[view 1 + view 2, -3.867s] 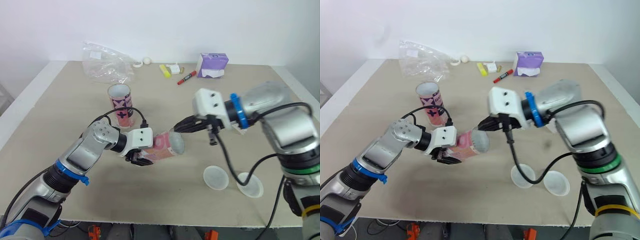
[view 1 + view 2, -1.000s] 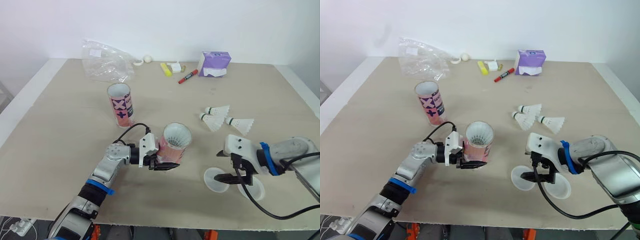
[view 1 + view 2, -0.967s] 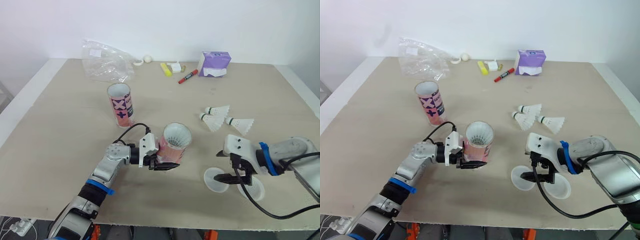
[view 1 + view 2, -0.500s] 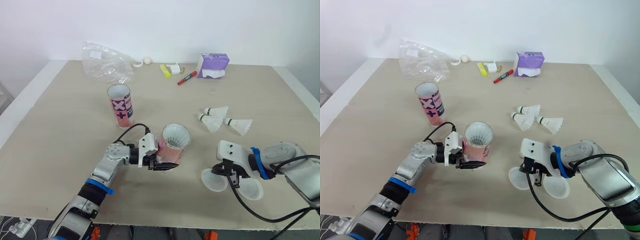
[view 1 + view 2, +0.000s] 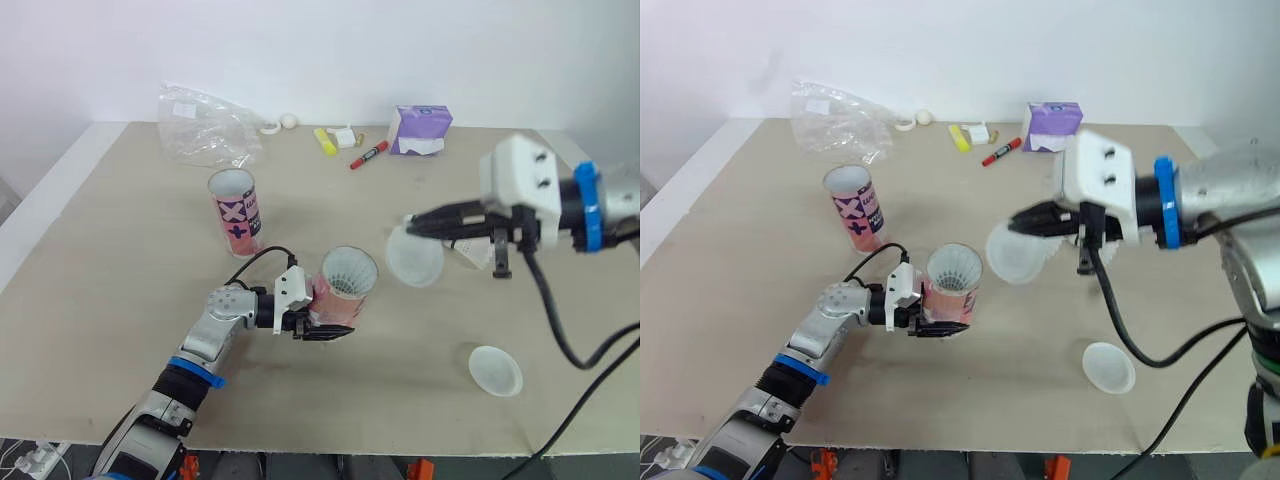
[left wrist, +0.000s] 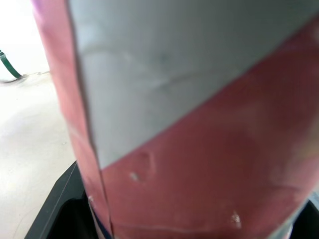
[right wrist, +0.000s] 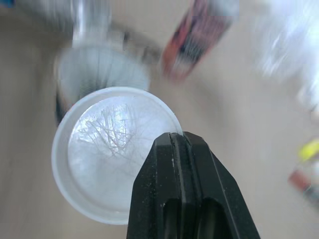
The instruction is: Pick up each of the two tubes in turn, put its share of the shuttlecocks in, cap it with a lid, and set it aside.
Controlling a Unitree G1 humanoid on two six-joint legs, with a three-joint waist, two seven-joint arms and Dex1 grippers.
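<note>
Capping, by the look of it: lid (image 5: 413,258) pinched at its rim in right gripper (image 5: 412,222), aloft just right of tube (image 5: 343,290), feathers showing in its mouth, clamped near its base by left gripper (image 5: 322,326); level lid, centre over mouth, press evenly; from right wrist, fingers pressed together on lid's edge; from head, spare lid (image 5: 495,369) lying on surface (image 5: 120,280).

A pink tube (image 5: 345,292) stood mouth up in the left gripper (image 5: 318,327), with a white shuttlecock (image 5: 350,270) inside. The second tube (image 5: 236,211) stood open behind it. The right gripper (image 5: 412,222) pinched one lid (image 5: 414,259) by its rim, in the air beside the pink tube's mouth. The other lid (image 5: 495,369) lay flat, well apart.
</note>
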